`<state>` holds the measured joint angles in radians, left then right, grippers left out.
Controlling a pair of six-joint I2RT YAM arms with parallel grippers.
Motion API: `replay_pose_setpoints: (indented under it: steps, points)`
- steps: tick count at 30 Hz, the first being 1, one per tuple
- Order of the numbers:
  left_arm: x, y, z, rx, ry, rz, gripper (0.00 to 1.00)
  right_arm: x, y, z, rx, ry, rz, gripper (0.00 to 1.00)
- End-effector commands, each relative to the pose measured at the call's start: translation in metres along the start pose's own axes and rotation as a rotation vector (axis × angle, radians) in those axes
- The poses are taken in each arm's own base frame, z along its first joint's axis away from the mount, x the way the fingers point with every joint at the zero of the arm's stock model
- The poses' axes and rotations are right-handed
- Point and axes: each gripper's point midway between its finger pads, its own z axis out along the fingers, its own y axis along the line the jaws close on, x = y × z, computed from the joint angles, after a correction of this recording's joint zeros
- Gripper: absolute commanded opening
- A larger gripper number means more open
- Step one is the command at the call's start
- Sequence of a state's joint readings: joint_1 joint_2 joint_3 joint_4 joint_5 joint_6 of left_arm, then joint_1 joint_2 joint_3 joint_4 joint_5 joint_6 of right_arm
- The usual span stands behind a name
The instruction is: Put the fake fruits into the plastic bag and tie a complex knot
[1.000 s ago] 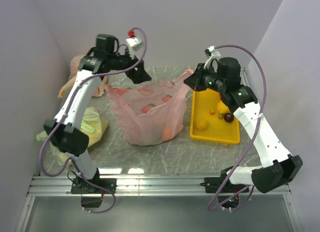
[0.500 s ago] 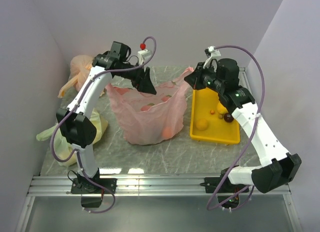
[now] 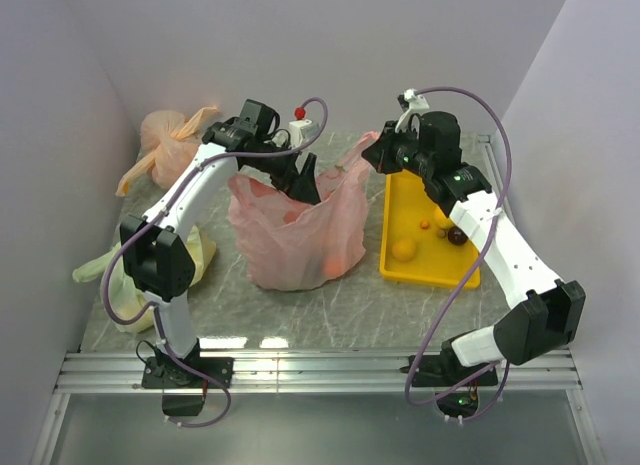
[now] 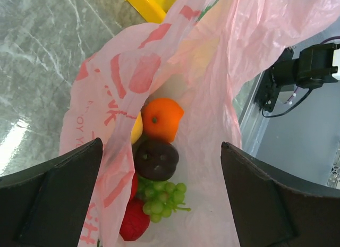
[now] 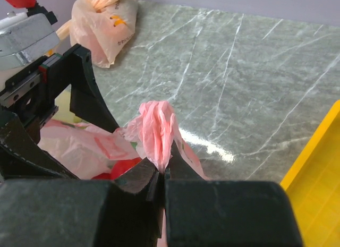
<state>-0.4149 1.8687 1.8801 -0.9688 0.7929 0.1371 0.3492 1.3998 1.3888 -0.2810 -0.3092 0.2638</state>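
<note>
Pink plastic, top view: the plastic bag [image 3: 300, 235] is standing open on the table [image 3: 330, 295], between the two arms; the right hand [image 3: 372, 153] is pinching the bag's far right handle and lifting it, while the left hand [image 3: 303, 182] is hovering at the bag's mouth, fingers apart.
Yellow tray, top view: the tray [image 3: 425, 275] is lying just beside the bag, under the right arm, and is holding a few fruits [image 3: 404, 249], so loading is looking unfinished.
Other bags, top view: an orange-peach tied bag [image 3: 170, 145] and a yellow-green bag [image 3: 190, 260] are sitting out beyond the left arm, well apart from the work.
Left wrist view: the left hand's fingers [image 4: 50, 196] are standing wide apart and empty, straddling the open mouth; directly below them the bag is holding an orange [image 4: 161, 119], a dark fruit [image 4: 155, 159], green grapes [image 4: 162, 196] and a red fruit [image 4: 134, 226].
Right wrist view: the right hand's fingers [image 5: 139, 179] are pressing together on the bunched pink handle [image 5: 158, 127], which is sticking up above them.
Step in hand: probably holding the mouth open, or starting to gather the handles; no knot is showing yet.
Next move: the left hand is likely needing to take the opposite handle, without tearing the thin film.
</note>
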Motion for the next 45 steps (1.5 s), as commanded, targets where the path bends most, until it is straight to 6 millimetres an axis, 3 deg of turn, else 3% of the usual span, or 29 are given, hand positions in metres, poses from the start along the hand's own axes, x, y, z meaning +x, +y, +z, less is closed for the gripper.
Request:
replay_pose_setpoints:
  steps: [1, 4, 13, 16, 23, 30, 36, 39, 42, 45]
  points:
    - [-0.019, -0.018, -0.019, -0.003, -0.075, 0.089, 0.99, -0.037, 0.009, -0.003, -0.008, -0.109, -0.049, 0.0]
    - [-0.014, -0.022, -0.016, 0.033, -0.047, 0.081, 0.98, -0.04, 0.008, -0.002, 0.001, -0.118, -0.055, 0.0]
    - [-0.034, -0.038, -0.027, 0.178, -0.121, 0.013, 0.97, -0.026, 0.019, -0.006, -0.016, -0.141, -0.2, 0.0]
    - [-0.028, -0.039, -0.025, 0.2, -0.1, 0.002, 0.96, -0.019, 0.013, -0.001, 0.014, -0.135, -0.203, 0.0]
    - [-0.014, -0.035, -0.016, 0.155, -0.053, 0.023, 0.97, -0.036, 0.009, 0.005, 0.063, -0.165, -0.152, 0.0]
    - [-0.004, -0.009, -0.002, -0.059, -0.029, 0.095, 0.99, -0.038, 0.01, 0.005, 0.062, -0.158, -0.132, 0.0]
    - [-0.017, 0.026, -0.011, -0.318, -0.093, 0.211, 0.96, -0.034, 0.012, -0.003, 0.051, -0.148, -0.142, 0.0]
    - [-0.027, 0.033, -0.019, -0.39, -0.139, 0.266, 0.95, -0.031, 0.014, -0.01, 0.038, -0.149, -0.156, 0.0]
    - [-0.03, 0.035, -0.022, -0.411, -0.155, 0.31, 0.97, -0.029, 0.018, -0.016, 0.019, -0.148, -0.158, 0.0]
    - [-0.019, 0.036, -0.012, -0.368, -0.113, 0.311, 0.99, -0.029, 0.021, -0.02, 0.001, -0.153, -0.153, 0.0]
